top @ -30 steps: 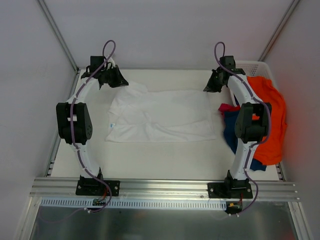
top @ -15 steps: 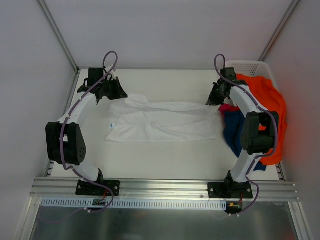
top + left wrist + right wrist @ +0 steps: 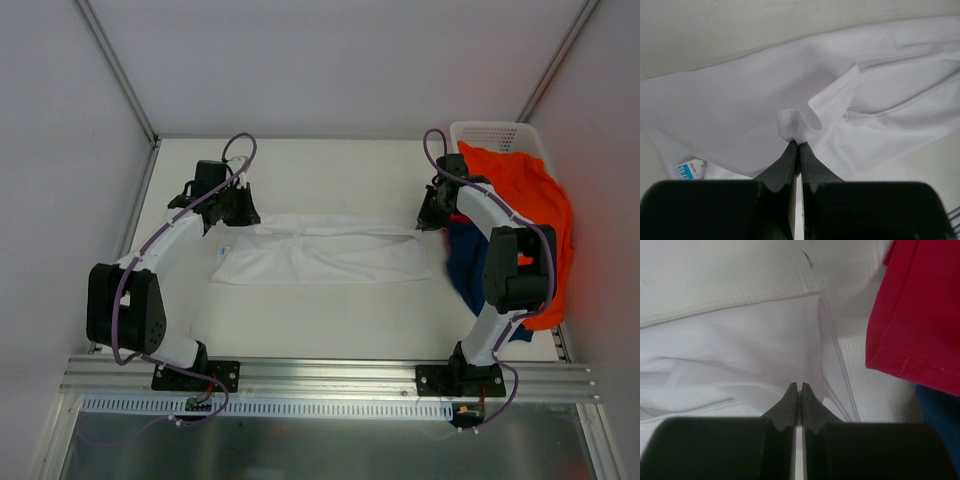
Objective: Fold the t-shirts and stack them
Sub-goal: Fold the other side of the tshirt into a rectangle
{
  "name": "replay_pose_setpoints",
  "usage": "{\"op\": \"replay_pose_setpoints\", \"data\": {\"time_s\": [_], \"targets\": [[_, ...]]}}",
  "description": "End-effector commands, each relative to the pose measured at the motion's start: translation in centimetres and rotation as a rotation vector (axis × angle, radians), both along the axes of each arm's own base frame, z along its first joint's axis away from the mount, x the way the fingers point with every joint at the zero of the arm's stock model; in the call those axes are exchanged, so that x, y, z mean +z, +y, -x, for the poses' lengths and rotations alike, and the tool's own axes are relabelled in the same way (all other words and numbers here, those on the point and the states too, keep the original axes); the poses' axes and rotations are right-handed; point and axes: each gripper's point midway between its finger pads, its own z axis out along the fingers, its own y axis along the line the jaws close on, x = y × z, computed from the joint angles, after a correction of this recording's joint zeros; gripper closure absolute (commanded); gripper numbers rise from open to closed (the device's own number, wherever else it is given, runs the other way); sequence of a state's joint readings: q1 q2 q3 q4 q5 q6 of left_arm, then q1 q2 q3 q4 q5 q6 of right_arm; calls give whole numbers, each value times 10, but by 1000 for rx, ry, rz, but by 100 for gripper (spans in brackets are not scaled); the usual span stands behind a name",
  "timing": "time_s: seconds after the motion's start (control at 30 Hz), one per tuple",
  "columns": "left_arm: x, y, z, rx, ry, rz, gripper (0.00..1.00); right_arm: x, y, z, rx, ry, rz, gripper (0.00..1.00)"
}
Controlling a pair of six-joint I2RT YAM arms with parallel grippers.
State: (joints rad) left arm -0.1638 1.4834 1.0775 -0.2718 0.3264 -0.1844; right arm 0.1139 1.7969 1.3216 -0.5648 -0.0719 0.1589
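White t-shirt (image 3: pixel 320 255) lies mid-table (image 3: pixel 300 320) as a wide band, apparently doubled lengthwise. Left gripper (image 3: pixel 799 145) and right gripper (image 3: pixel 798 386) are both clamped tight, each pinching one end of the far edge, probably to carry the fold evenly. The right pinch is barely discernible, and the right arm hides much of the navy t-shirt (image 3: pixel 462 268).

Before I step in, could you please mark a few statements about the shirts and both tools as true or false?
1. The left tool is shut on a fold of the white t-shirt. True.
2. The right tool hangs open above the cloth. False: it is shut, pinching the white t-shirt's edge.
3. The orange t-shirt lies flat in the middle of the table. False: it spills from the basket at the far right.
4. A navy t-shirt lies to the right of the white one. True.
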Motion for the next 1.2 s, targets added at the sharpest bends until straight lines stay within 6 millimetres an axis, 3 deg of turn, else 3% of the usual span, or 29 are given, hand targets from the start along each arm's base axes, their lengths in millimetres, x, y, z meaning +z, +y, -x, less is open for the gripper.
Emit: {"op": "replay_pose_setpoints", "data": {"time_s": [0.0, 0.3, 0.47, 0.5, 0.53, 0.63, 0.77, 0.87, 1.03, 1.13, 1.17], "targets": [[-1, 4, 9, 3, -49, -99, 100, 6, -5, 0, 8, -38, 40, 100], [-43, 43, 41, 139, 25, -306, 99, -19, -12, 22, -7, 28, 70, 99], [-61, 47, 56, 118, 82, -434, 98, -28, -20, 36, -36, 54, 105, 95], [-65, 51, 58, 126, 94, -475, 98, -28, -20, 38, -39, 54, 104, 88], [-69, 53, 62, 123, 115, -501, 93, -29, -22, 40, -48, 55, 112, 53], [-75, 54, 68, 116, 145, -585, 83, -30, -31, 51, -75, 59, 148, 1], [-74, 68, 68, 177, 129, -718, 79, -25, -35, 60, -87, 54, 164, 1], [-49, 78, 60, 280, 42, -760, 79, -17, -39, 67, -94, 33, 178, 1], [28, 71, 51, 373, -166, -607, 78, 19, -39, 71, -100, -45, 187, 0], [79, 66, 51, 393, -289, -499, 78, 45, -19, 69, -67, -128, 137, 1], [91, 64, 52, 397, -316, -466, 78, 54, 2, 68, -20, -161, 111, 0]]}}
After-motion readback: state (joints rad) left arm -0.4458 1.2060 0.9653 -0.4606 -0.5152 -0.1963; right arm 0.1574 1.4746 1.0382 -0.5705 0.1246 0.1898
